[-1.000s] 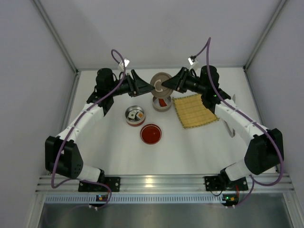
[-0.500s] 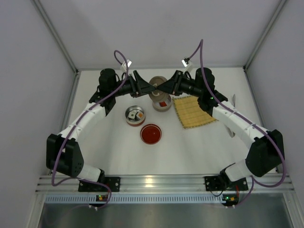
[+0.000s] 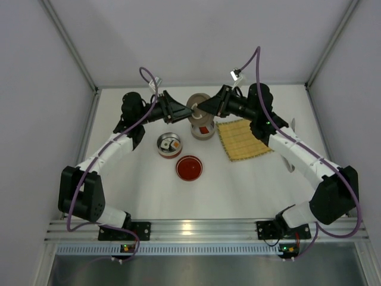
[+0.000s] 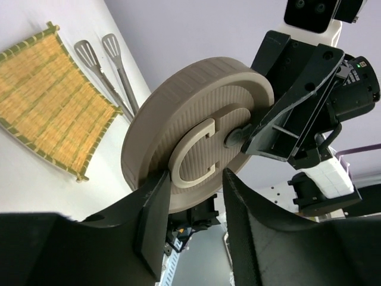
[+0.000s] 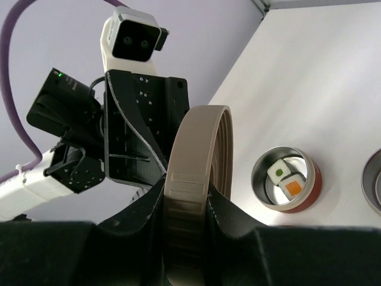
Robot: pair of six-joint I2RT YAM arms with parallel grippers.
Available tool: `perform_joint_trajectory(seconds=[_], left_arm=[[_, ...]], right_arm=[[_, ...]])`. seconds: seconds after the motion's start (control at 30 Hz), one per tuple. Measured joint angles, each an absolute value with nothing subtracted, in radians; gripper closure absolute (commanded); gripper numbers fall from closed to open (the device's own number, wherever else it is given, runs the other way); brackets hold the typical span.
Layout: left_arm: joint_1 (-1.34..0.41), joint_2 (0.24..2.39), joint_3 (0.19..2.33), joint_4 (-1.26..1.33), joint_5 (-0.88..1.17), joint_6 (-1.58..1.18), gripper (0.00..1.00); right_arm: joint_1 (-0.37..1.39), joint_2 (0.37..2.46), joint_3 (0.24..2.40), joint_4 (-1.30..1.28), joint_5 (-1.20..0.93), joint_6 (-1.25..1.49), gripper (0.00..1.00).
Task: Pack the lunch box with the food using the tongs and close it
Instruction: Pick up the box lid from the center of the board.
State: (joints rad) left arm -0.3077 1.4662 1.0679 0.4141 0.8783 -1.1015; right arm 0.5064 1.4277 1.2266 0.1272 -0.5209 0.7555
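Top external view: the left gripper point(image 3: 183, 108) sits against the left edge of the lid point(image 3: 194, 102), where it already was a second ago. The lid is tipped on edge a little further left, above the lunch box point(image 3: 202, 133) at the far middle of the table. The right gripper point(image 3: 205, 106) clamps the lid's right side, as it did earlier. A red piece point(image 3: 204, 129) shows inside the box. The inner tin point(image 3: 162, 149) with the sushi pieces point(image 3: 171, 143) stands near and to the left, apart from the box, so I judge the closing premature or a handover under way. The red cap point(image 3: 189, 167), the bamboo mat point(image 3: 244, 140) and the tongs point(image 3: 290, 165) lie where they lay before. Left wrist view: the left claw's fingers point(image 4: 156, 214) straddle the lid's lower rim and its C-shaped handle. They have drawn in, but whether they pinch yet I cannot tell. The tongs lie idle on the table just beyond the mat. Right wrist view: the right claw is closed firmly on the lid's edge, and both sushi pieces sit in the tin on the table beyond.
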Motion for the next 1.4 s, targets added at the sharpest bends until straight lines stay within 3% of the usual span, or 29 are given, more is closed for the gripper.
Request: perform_joint_trajectory(seconds=[0.23, 0.53, 0.63, 0.73, 0.9, 1.17, 1.4], left_arm=[[-0.309, 1.466, 1.030, 0.553, 0.963, -1.228, 0.73], [-0.336, 1.423, 1.033, 0.787, 1.022, -1.342, 0.80], [-0.336, 1.418, 1.036, 0.782, 1.024, -1.333, 0.78], [-0.335, 1.415, 1.046, 0.717, 1.019, -1.285, 0.66], [-0.325, 1.375, 1.078, 0.452, 0.938, -1.116, 0.54], [-0.320, 1.303, 1.132, 0.163, 0.780, -0.948, 0.50], [-0.321, 1.317, 1.131, 0.087, 0.716, -0.948, 0.52]], right_arm=[[0.489, 1.426, 1.227, 0.179, -0.532, 0.801, 1.00], [0.490, 1.438, 1.217, 0.163, -0.564, 0.812, 1.00], [0.490, 1.438, 1.217, 0.163, -0.570, 0.813, 1.00], [0.490, 1.438, 1.217, 0.163, -0.570, 0.813, 1.00], [0.480, 1.437, 1.217, 0.155, -0.563, 0.804, 1.00], [0.468, 1.433, 1.226, 0.090, -0.503, 0.759, 1.00], [0.471, 1.433, 1.253, 0.043, -0.437, 0.740, 1.00]])
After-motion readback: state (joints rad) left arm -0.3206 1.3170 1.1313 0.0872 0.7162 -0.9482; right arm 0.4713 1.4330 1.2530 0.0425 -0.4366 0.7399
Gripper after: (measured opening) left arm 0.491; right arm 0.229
